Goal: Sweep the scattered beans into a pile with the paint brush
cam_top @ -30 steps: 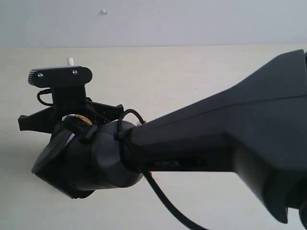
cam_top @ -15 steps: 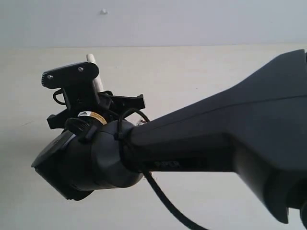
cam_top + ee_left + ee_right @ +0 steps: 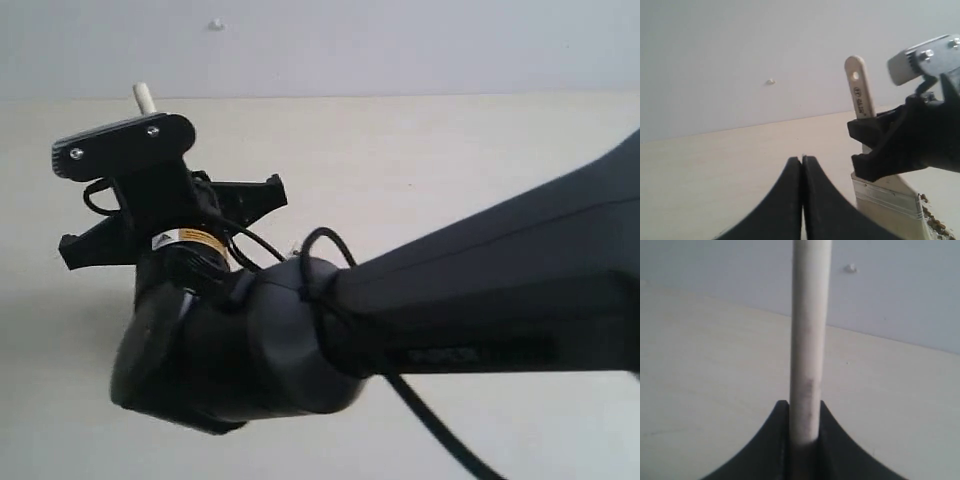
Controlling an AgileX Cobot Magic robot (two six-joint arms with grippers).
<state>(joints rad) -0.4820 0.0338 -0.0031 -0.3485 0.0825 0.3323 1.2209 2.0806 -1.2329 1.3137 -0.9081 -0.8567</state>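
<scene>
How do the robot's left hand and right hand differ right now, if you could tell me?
The left hand is empty, its fingers pressed together; the right hand is clamped around the handle of the paint brush. The left hand sits beside the brush without touching it, while the right hand holds it handle-up, brush head down near the beans. Both are black, with two tapered fingers.

The paint brush (image 3: 863,100) has a smooth wooden handle and a metal ferrule.
</scene>
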